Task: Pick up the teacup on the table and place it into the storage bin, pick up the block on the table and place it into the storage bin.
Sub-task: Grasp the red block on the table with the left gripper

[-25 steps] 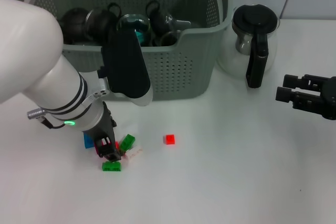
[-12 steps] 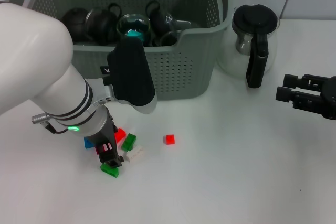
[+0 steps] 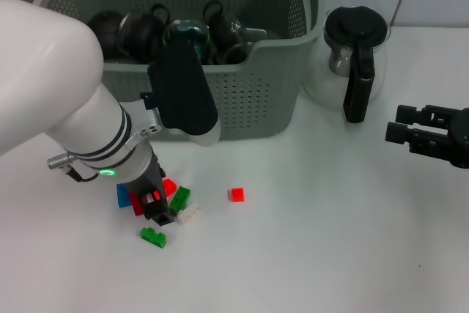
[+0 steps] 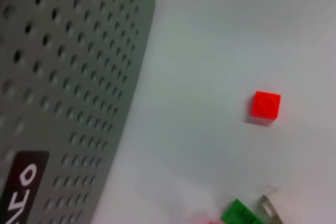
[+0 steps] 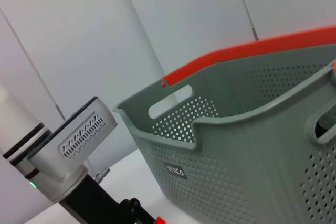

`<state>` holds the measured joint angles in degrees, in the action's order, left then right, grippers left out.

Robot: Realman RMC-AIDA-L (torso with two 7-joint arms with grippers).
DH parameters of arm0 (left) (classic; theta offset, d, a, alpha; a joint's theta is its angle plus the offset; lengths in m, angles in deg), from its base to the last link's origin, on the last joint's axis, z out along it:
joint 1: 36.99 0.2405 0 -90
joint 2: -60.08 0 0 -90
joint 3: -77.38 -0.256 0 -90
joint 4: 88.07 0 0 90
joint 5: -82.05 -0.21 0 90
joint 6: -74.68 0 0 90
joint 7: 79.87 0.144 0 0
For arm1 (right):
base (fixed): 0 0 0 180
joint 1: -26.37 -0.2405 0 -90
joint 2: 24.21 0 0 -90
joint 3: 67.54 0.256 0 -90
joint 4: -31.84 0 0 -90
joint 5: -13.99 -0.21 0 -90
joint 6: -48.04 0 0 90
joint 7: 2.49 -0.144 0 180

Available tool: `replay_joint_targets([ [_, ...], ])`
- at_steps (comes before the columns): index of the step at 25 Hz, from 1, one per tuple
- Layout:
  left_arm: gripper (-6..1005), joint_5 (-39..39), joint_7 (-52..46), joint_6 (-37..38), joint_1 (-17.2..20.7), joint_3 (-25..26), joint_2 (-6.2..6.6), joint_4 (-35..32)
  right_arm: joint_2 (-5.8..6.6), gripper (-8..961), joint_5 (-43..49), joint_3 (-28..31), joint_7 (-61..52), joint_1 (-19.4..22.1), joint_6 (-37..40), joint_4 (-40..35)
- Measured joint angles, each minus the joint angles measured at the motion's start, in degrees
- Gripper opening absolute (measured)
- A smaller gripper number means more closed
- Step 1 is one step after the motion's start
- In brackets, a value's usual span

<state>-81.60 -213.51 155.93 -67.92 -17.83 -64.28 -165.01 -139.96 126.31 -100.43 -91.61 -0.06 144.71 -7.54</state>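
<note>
The teacups look dealt with: several dark cups and glassware lie inside the storage bin (image 3: 220, 100) at the far side of the table (image 3: 330, 240), so I judge the block step to be in hand. The left gripper (image 3: 156, 209) is low over a small cluster of blocks at the near left, in front of the bin. A red block (image 3: 149, 197) seems to sit between its black fingertips, which are still open, so it is not yet pinched. Just beside it lie a blue block (image 3: 122, 196), a green block (image 3: 179, 197) and a white block (image 3: 190, 214); another green block (image 3: 154, 237) lies a little nearer, and a single red cube (image 3: 236, 195) sits apart to the right.

Once the grip closes, the next move calls for a straight lift clear of the neighbouring blocks, then a carry up and over the bin's near wall before letting go.

The right gripper (image 3: 410, 134) hovers idle at the right edge of the table, near a glass coffee pot (image 3: 350, 60), its fingers part open and holding nothing.

The left arm's white bulk hides part of the cluster and the bin's left side. The left wrist view shows only the bin wall, the red cube and the edge of the cluster; no fingers.
</note>
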Motion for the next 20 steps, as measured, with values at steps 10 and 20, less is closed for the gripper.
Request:
replay_joint_targets([
  [10,575,0.0,-1.36,-0.56,-1.31,1.51,0.17,3.6,0.0,606,0.0,-0.21,0.0,0.23,0.2,0.0],
  [20,445,-0.08,-2.6,-1.47,-1.84,1.7,0.25,4.06,0.0,607,0.0,-0.34,0.0,0.28,0.35,0.0],
])
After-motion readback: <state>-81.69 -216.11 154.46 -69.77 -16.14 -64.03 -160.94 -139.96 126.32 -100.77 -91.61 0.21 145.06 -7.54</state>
